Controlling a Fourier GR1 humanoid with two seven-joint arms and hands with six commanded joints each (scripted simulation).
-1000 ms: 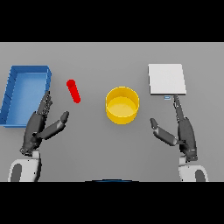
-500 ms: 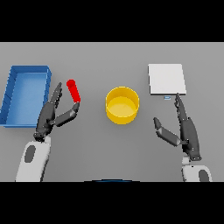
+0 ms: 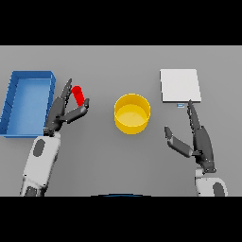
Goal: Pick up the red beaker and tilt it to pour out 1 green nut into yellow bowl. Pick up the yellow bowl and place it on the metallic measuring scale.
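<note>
Beside the blue tray's [image 3: 28, 101] right edge, left robot hand [image 3: 64, 111] brackets red beaker [image 3: 80, 96].

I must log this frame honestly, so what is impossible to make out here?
- Head view: whether the left hand touches the red beaker; its fingers cover the lower end.
- Any green nut inside the beaker: too small.
- The scale display: too small to read.
- The yellow bowl shows no contents.

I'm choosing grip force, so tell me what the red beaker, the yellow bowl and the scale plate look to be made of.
Small red cylindrical beaker: probably plastic, a flat matte red without glints. Round yellow bowl: likely plastic too, uniform colour, soft shading inside. Square pale grey scale plate: possibly brushed metal, but its even, dull surface leaves that open.
</note>
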